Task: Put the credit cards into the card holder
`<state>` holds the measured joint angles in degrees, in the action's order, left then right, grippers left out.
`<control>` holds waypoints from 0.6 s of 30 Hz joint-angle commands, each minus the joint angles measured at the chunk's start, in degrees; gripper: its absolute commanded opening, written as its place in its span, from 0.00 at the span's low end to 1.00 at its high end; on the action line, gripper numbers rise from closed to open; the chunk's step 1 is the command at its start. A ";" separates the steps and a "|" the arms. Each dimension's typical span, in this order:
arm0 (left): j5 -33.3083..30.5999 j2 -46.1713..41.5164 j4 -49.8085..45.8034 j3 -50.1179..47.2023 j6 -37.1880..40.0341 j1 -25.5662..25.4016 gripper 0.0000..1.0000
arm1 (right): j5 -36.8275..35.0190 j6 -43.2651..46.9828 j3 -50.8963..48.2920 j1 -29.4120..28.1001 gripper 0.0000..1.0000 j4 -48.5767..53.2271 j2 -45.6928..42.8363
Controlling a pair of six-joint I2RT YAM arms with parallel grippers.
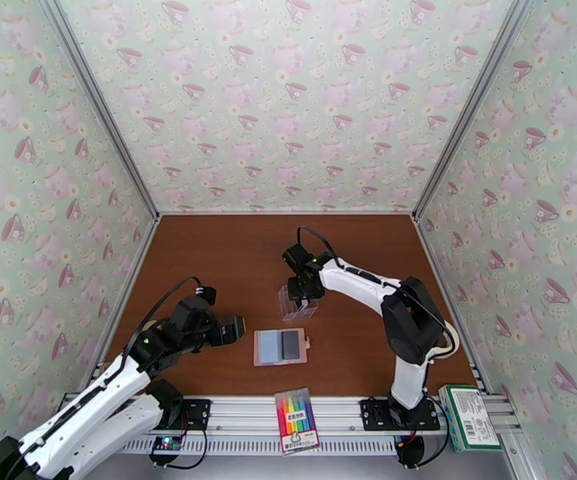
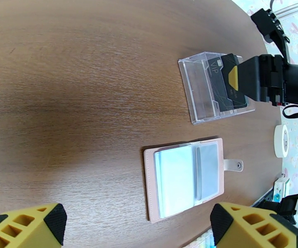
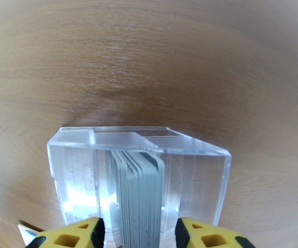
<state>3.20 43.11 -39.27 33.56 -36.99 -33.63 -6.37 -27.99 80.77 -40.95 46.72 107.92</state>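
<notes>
The credit cards (image 3: 138, 182) stand on edge in a clear box (image 3: 198, 178) on the brown worktop (image 1: 224, 266). The right gripper (image 3: 139, 232) hangs over them, one finger on each side with a small gap, not squeezing. The pink card holder (image 1: 270, 346) lies open at 6 o'clock from the box. At its 9 o'clock, the left gripper (image 2: 138, 220) is spread wide, holding nothing.

The pink card holder (image 2: 185, 178) lies open on the brown table (image 2: 74, 100) ahead of the left gripper's (image 2: 137, 222) wide-spread fingers, near the clear box (image 2: 197, 94) of dark credit cards (image 2: 221, 91) where the right gripper (image 2: 235, 79) sits.
</notes>
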 commanded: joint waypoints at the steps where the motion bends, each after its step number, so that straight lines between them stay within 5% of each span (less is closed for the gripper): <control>1: 1.10 -0.13 0.86 -0.70 0.53 -0.23 0.99 | -1.92 0.30 1.40 -0.70 0.50 2.01 1.66; 18: 1.37 1.51 0.98 -0.51 0.49 -0.17 0.99 | -11.35 0.21 6.10 -2.88 0.44 8.94 3.72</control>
<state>3.66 44.47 -39.20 33.39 -37.01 -33.63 -13.56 -27.99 84.82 -43.33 52.34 110.37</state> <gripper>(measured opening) 0.986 0.438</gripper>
